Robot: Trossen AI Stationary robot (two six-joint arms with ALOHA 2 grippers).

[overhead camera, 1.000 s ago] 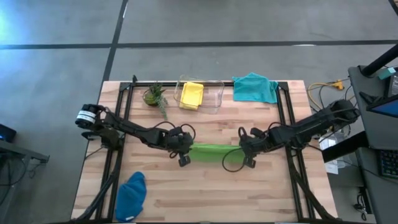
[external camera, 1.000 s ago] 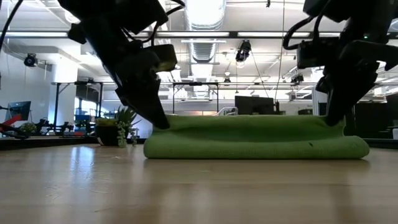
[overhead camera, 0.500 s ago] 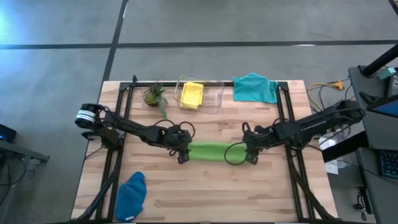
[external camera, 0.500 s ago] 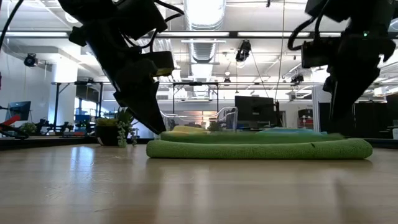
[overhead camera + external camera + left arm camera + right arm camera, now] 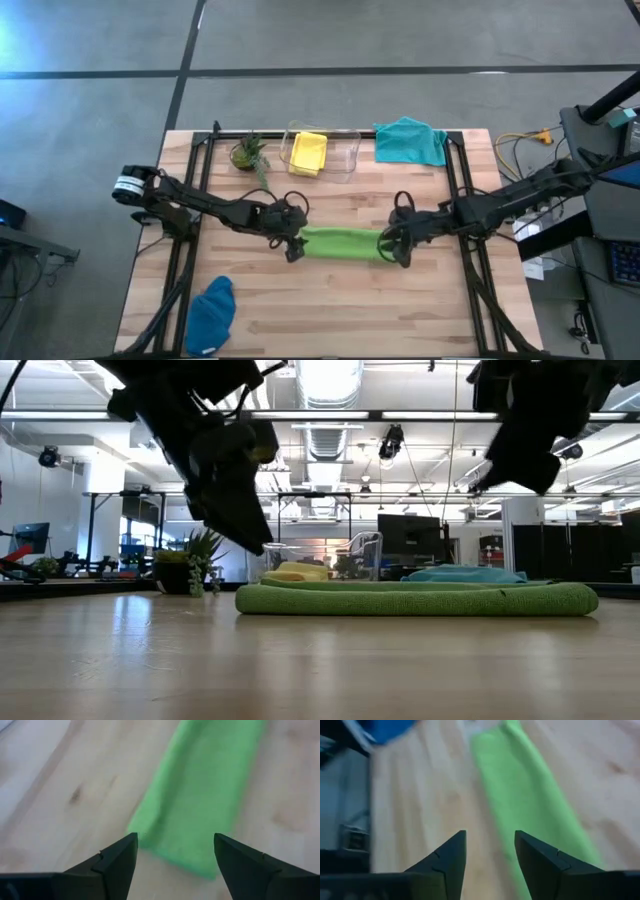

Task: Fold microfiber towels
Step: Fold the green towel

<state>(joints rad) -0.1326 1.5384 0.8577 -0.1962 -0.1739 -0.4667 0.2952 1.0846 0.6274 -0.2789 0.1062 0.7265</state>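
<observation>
A lime green towel (image 5: 340, 243), folded into a long narrow strip, lies flat on the middle of the table (image 5: 415, 598). My left gripper (image 5: 293, 248) hangs open just above the strip's left end (image 5: 170, 835). Its fingers stand on either side of that end and touch nothing. My right gripper (image 5: 399, 252) is open and raised above the strip's right end (image 5: 530, 795). A yellow towel (image 5: 308, 152) lies in a clear bin. A teal towel (image 5: 410, 140) lies at the far right. A dark blue towel (image 5: 212, 312) lies bunched at the near left.
The clear bin (image 5: 345, 150) and a small potted plant (image 5: 248, 153) stand along the far edge. Black frame rails (image 5: 190, 200) run down both sides of the table. Bare wood lies in front of the green strip.
Both grippers have let go of the green towel's upper layer, which stood raised and has dropped flat onto the strip. My right gripper has risen clear of the towel and tipped toward level.
</observation>
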